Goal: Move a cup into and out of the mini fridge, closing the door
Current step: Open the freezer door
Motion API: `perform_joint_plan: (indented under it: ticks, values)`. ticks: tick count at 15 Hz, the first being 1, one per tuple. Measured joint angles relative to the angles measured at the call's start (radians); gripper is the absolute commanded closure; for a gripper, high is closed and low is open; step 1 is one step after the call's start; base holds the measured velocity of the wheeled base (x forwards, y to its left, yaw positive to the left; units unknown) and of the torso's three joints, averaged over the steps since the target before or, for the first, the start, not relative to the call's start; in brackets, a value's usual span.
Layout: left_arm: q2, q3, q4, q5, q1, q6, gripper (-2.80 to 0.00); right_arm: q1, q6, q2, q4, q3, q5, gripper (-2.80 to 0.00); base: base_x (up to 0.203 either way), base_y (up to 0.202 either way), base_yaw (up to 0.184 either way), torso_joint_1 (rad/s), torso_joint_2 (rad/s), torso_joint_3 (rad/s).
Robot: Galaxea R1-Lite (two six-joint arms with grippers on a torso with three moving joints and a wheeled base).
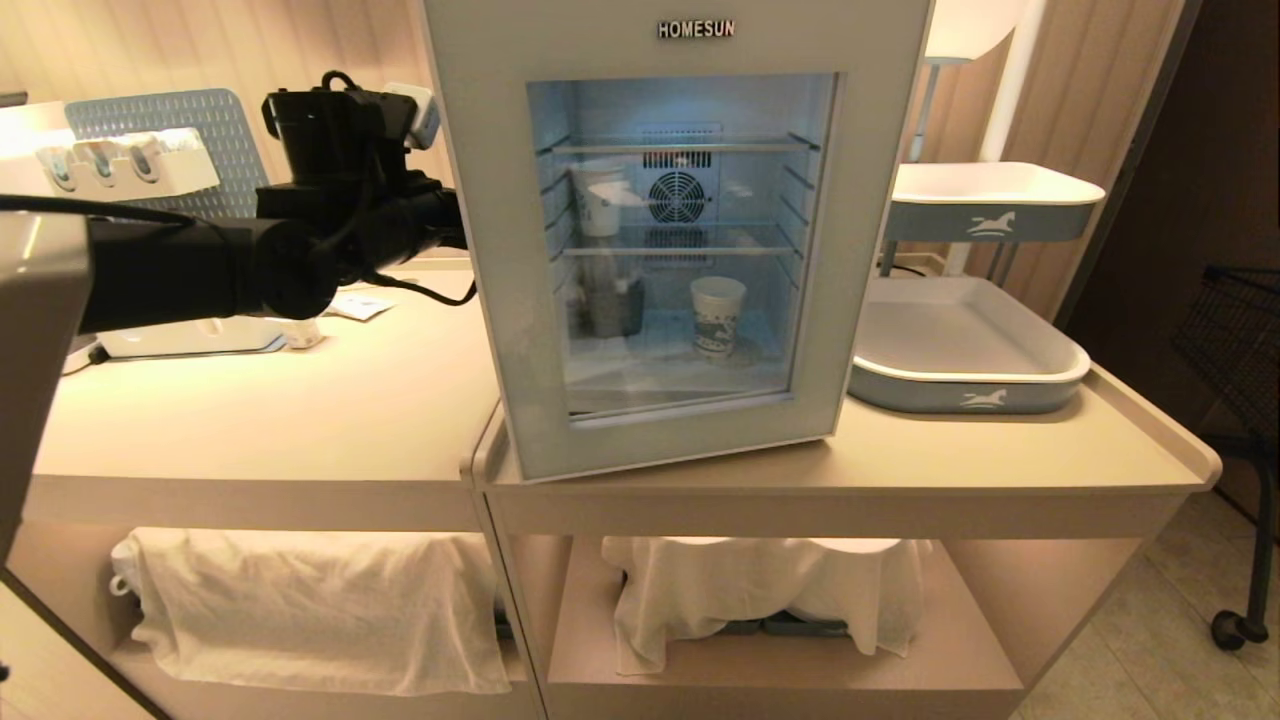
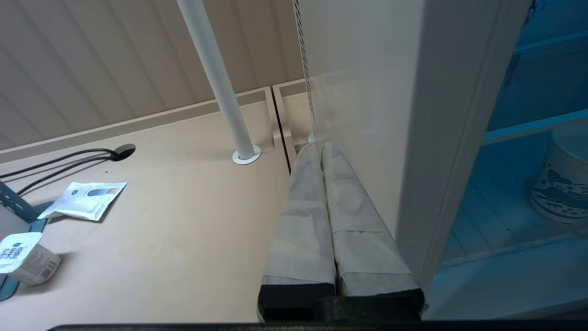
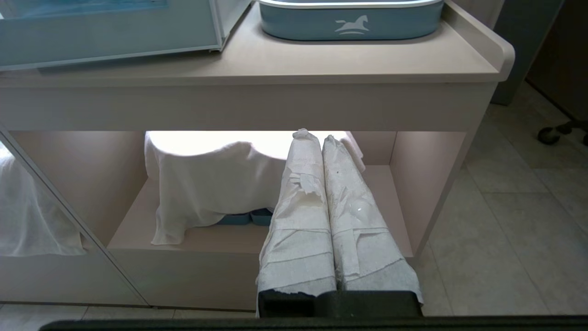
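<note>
Nearest the head camera, the left arm [image 1: 180,265] reaches across the counter [image 1: 300,410] toward the fridge [image 1: 680,240]. Its left gripper [image 2: 316,149] has both fingers pressed together on nothing, lying just beside the fridge's left side wall, tips pointing far along that wall toward the back. Whether they touch the wall cannot be told.

By the look of it the door [image 1: 520,330] is closed flush, and the cup [image 1: 717,315] stands upright behind the glass on the fridge floor, right of centre, below the wire shelves. So the cup lies to the right of the left gripper, with the side wall and door frame between them; reaching it likely means working the door's edge first.

In its wrist view the right gripper [image 3: 320,137] hangs low before the under-counter shelf, fingers together and empty, well apart from the fridge. Of the two, the left is much nearer.
</note>
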Motion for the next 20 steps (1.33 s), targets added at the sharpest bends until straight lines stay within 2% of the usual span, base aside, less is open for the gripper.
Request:
perform_joint_plan:
  ticks: [3,8,13,16,20]
  values:
    - [0.000,-0.003,0.006,0.001,-0.016,-0.046,0.00,0.000,0.000,0.000,0.000,0.000,0.000,0.00,0.000,0.000,0.000,0.000,0.00,0.000]
    - [-0.056,0.038,0.065,-0.002,-0.049,-0.198,0.00,0.000,0.000,0.000,0.000,0.000,0.000,0.00,0.000,0.000,0.000,0.000,0.00,0.000]
    - [-0.177,0.160,0.118,-0.010,-0.102,-0.322,0.00,0.000,0.000,0.000,0.000,0.000,0.000,0.00,0.000,0.000,0.000,0.000,0.00,0.000]
    - [-0.260,0.224,0.138,-0.005,-0.180,-0.418,0.00,0.000,0.000,0.000,0.000,0.000,0.000,0.00,0.000,0.000,0.000,0.000,0.00,0.000]
    - [-0.335,0.245,0.152,0.033,-0.345,-0.481,0.00,0.000,0.000,0.000,0.000,0.000,0.000,0.00,0.000,0.000,0.000,0.000,0.00,0.000]
